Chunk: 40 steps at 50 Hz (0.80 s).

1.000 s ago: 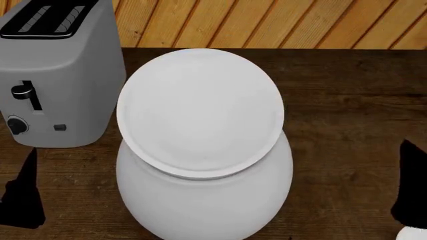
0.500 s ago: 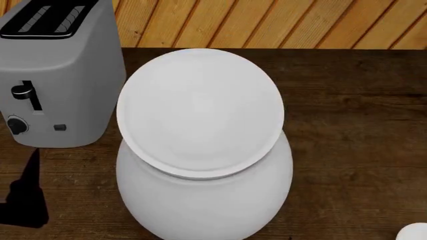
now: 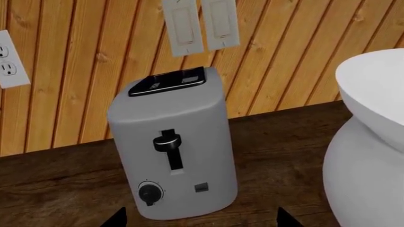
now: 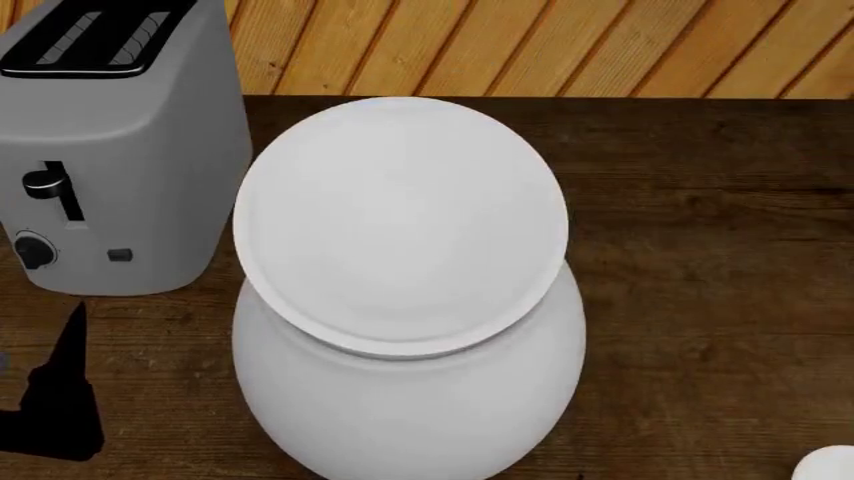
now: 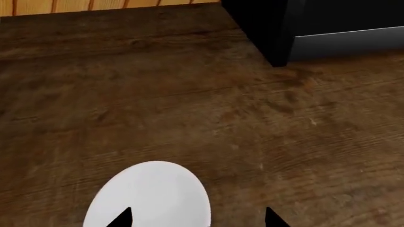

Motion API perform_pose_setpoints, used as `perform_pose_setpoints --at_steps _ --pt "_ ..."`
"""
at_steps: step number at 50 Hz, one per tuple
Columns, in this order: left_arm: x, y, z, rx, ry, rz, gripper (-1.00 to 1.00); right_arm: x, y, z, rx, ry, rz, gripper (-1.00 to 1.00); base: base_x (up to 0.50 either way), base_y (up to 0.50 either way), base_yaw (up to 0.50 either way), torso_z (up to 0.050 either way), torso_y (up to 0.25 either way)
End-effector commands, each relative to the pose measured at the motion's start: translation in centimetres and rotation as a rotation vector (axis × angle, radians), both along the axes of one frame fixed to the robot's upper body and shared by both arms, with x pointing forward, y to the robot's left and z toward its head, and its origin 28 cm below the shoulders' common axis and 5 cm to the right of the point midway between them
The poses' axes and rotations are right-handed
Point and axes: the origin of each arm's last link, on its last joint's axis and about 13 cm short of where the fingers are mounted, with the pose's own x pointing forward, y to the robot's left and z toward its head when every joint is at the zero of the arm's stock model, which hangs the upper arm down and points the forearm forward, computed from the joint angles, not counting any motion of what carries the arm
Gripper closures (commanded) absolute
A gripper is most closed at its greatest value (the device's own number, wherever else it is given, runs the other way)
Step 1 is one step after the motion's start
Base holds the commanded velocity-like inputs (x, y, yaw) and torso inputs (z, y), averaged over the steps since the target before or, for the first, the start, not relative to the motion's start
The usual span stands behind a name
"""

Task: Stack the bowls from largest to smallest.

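Note:
The medium shallow bowl (image 4: 400,220) rests on top of the huge bulbous bowl (image 4: 407,410) at the table's middle. Both show at the edge of the left wrist view, the medium bowl (image 3: 379,90) above the huge bowl (image 3: 366,175). The small bowl (image 5: 151,196) sits alone on the table, at the head view's bottom right corner (image 4: 827,466). My right gripper (image 5: 197,218) is open just above it, one fingertip over the bowl, the other over bare wood. My left gripper (image 3: 200,220) is open and empty, facing the toaster; one of its fingers (image 4: 60,400) shows bottom left.
A grey toaster (image 4: 114,150) stands left of the stacked bowls, against the wooden plank wall (image 4: 534,45). A wall socket (image 3: 9,59) and switches (image 3: 198,23) are behind it. A black appliance (image 5: 315,23) stands on the table beyond the small bowl.
My right gripper has dropped out of the head view's right edge. My left finger has shifted slightly right and down. The bowls have not moved.

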Motion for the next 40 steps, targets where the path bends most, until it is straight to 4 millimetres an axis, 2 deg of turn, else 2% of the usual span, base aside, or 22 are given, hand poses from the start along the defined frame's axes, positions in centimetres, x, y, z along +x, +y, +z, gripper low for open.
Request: perform_pose_setpoints --at_steps 1,7,13,28,34,40 --pt "-0.1 0.1 0.0 -0.001 0.003 0.002 -1.00 1.6 0.4 -1.2 -0.012 0.046 0.017 -1.00 0.00 0.00 0.00 0.000 0.000" --pt "-0.1 0.0 0.0 0.001 0.005 -0.005 -1.00 2.5 0.5 -1.5 -0.013 0.049 0.014 -1.00 0.00 0.00 0.00 0.000 0.000" --pt "0.0 0.0 -0.2 0.001 0.007 -0.005 -1.00 3.8 0.6 -2.7 0.011 0.084 0.011 -1.00 0.00 0.00 0.00 0.000 0.000" --pt "0.0 -0.1 -0.2 0.001 0.010 -0.007 -1.00 3.8 0.6 -3.7 -0.012 0.128 -0.010 -1.00 0.00 0.00 0.00 0.000 0.000" --pt "0.0 0.1 -0.1 -0.001 0.009 -0.001 -1.00 3.8 0.8 -5.4 -0.010 0.172 -0.018 -1.00 0.00 0.00 0.00 0.000 0.000" --pt "0.1 0.1 -0.2 0.000 0.010 -0.003 -1.00 3.9 0.7 -5.4 0.009 0.172 -0.018 -1.00 0.00 0.00 0.00 0.000 0.000"
